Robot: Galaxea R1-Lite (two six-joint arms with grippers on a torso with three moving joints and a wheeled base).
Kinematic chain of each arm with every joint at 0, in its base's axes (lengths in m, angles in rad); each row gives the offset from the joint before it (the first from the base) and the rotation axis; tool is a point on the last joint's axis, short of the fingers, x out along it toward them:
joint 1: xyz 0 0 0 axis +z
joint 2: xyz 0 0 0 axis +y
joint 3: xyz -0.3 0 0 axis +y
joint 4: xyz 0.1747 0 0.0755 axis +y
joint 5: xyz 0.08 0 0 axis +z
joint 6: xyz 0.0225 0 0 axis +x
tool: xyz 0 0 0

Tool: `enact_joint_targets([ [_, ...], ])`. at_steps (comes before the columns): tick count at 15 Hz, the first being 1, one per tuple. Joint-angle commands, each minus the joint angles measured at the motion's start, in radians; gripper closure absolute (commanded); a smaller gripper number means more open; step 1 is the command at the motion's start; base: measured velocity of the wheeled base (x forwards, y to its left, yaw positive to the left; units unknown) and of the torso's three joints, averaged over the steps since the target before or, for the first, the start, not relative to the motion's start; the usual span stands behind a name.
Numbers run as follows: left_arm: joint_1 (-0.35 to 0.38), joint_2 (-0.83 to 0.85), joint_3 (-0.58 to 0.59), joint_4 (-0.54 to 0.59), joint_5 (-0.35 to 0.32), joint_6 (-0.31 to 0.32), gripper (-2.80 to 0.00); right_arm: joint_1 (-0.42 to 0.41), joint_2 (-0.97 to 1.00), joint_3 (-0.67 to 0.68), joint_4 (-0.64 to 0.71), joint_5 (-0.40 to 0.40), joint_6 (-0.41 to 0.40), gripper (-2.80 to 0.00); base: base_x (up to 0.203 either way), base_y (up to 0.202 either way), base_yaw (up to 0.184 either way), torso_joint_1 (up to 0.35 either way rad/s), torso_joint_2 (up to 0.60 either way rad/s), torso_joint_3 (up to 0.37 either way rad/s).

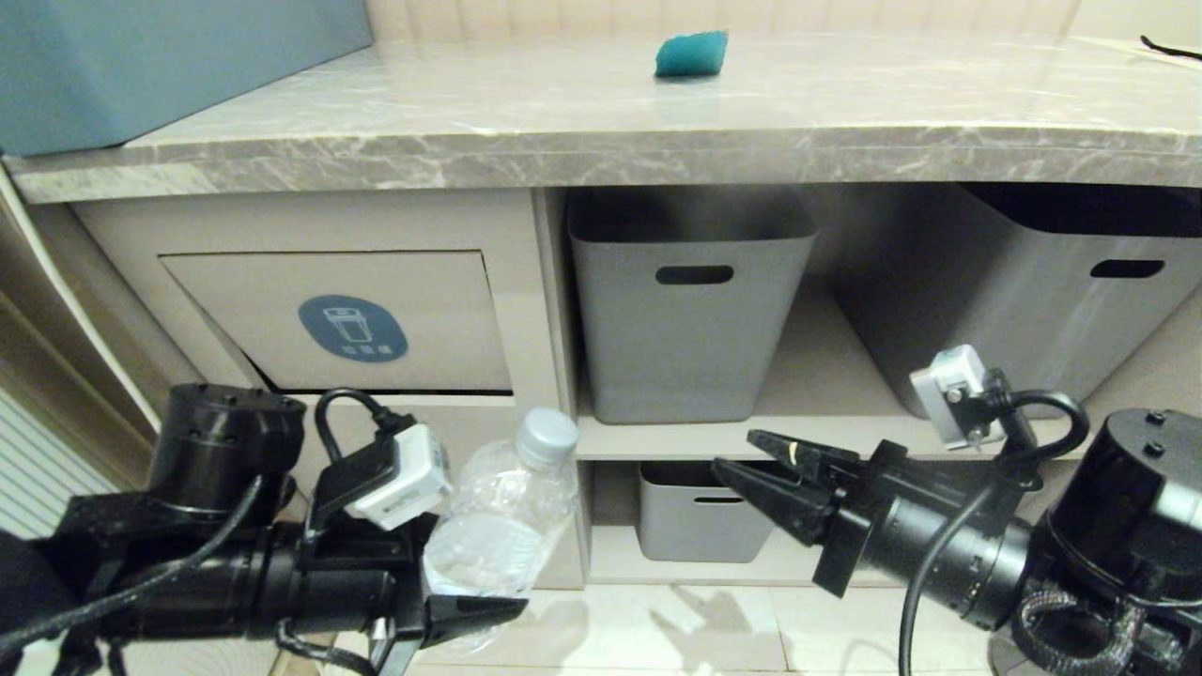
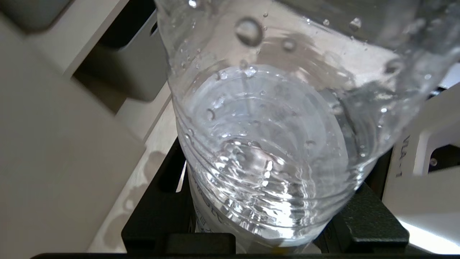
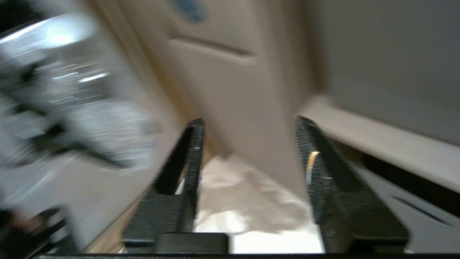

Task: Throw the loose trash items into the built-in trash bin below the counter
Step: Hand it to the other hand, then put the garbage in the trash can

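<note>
At the far left, a blue-grey box (image 1: 141,66) sits on the marble tabletop (image 1: 601,141). Below it, the beige cabinet front carries the trash flap (image 1: 347,324), marked by a blue oval sticker (image 1: 353,328) with a white bin icon; a dark gap runs along the flap's lower edge.

In front of the cabinet and low down, the left tool (image 1: 451,582) is clamped around a clear plastic bottle (image 1: 502,516) (the left wrist view shows droplets inside it and a black finger on each side of its body). The bottle stands roughly upright, tilted a little, its pale grey cap (image 1: 548,437) just below and to the right of the flap.

Further right, a teal wedge (image 1: 691,53) lies near the back of the tabletop, well apart from both arms. Under the tabletop, a grey tub (image 1: 685,310) with a slot handle stands on the shelf, and a smaller tub (image 1: 700,516) below it.

The right tool (image 1: 742,455) points toward the bottle; its fingers (image 3: 187,172) stand apart with nothing between them. Another grey tub (image 1: 1042,282) is at the far right.
</note>
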Motion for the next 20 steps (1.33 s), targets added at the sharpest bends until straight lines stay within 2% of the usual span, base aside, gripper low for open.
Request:
enact_joint_targets([
  [1,0.052,-0.113,0.073,-0.002,-0.002,0.003,0.0,-0.128,-0.055,0.034,-0.005,0.0,0.0,0.0,0.0,0.0,0.0,0.0,0.0,0.0],
  [3,0.097,-0.181,0.112,-0.002,0.015,0.004,0.0,-0.318,-0.106,0.074,0.005,-0.002,-0.008,0.0,0.0,0.0,0.0,0.0,0.0,0.0],
  [5,0.172,-0.235,0.139,-0.002,0.071,0.002,0.0,-0.56,-0.175,0.103,0.021,-0.016,-0.023,0.0,0.0,0.0,0.0,0.0,0.0,0.0],
  [6,0.185,-0.246,0.148,-0.002,0.084,0.002,0.0,-0.662,-0.215,0.116,0.029,-0.025,-0.033,0.0,0.0,0.0,0.0,0.0,0.0,0.0],
  [8,0.237,-0.307,0.178,-0.003,0.089,0.004,0.0,-0.848,-0.354,0.207,0.049,-0.029,-0.085,0.0,0.0,0.0,0.0,0.0,0.0,0.0],
  [9,0.256,-0.351,0.201,-0.003,0.101,0.006,0.0,-0.901,-0.468,0.258,0.085,-0.028,-0.122,0.0,0.0,0.0,0.0,0.0,0.0,0.0],
  [11,0.295,-0.426,0.233,-0.004,0.133,0.003,0.0,-0.944,-0.726,0.308,0.271,-0.019,-0.195,0.0,0.0,0.0,0.0,0.0,0.0,0.0],
  [13,0.354,-0.485,0.243,-0.004,0.142,-0.001,0.0,-0.967,-1.031,0.336,0.545,0.005,-0.279,0.0,0.0,0.0,0.0,0.0,0.0,0.0],
  [15,0.367,-0.516,0.247,-0.005,0.143,-0.036,0.0,-0.981,-1.236,0.356,0.746,0.019,-0.341,0.0,0.0,0.0,0.0,0.0,0.0,0.0],
  [16,0.367,-0.545,0.255,-0.004,0.143,-0.064,0.0,-0.988,-1.293,0.364,0.866,0.023,-0.372,0.0,0.0,0.0,0.0,0.0,0.0,0.0],
  [18,0.37,-0.562,0.279,0.002,0.145,-0.121,0.0,-0.994,-1.314,0.359,1.208,-0.013,-0.402,0.0,0.0,0.0,0.0,0.0,0.0,0.0],
  [19,0.374,-0.576,0.289,0.004,0.147,-0.162,0.0,-0.987,-1.306,0.341,1.333,-0.042,-0.363,0.0,0.0,0.0,0.0,0.0,0.0,0.0],
  [20,0.381,-0.594,0.294,0.007,0.156,-0.229,0.0,-0.98,-1.301,0.331,1.366,-0.061,-0.33,0.0,0.0,0.0,0.0,0.0,0.0,0.0],
])
